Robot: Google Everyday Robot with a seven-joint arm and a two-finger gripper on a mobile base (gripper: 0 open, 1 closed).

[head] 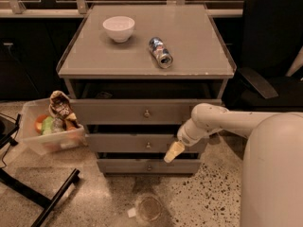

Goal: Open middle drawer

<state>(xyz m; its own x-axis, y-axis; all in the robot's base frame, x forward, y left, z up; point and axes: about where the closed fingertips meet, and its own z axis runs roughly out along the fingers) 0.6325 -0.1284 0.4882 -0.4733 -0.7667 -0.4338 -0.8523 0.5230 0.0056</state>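
Note:
The middle drawer (123,143) is the grey-brown front between two others on the cabinet, with a small round metal knob (148,145) at its centre. A dark gap shows above its front. My gripper (173,151) is in front of this drawer's right half, a little right of and just below the knob, pointing down-left. My white arm (222,119) reaches in from the right. Whether the gripper touches the drawer front cannot be told.
The cabinet top (199,37) bears a white bowl (118,28) and a can (161,52) lying on its side. A clear bin (45,143) of snacks stands at the left, a black chair (274,56) at the right, a black stand leg (52,200) and a clear cup (148,208) on the floor.

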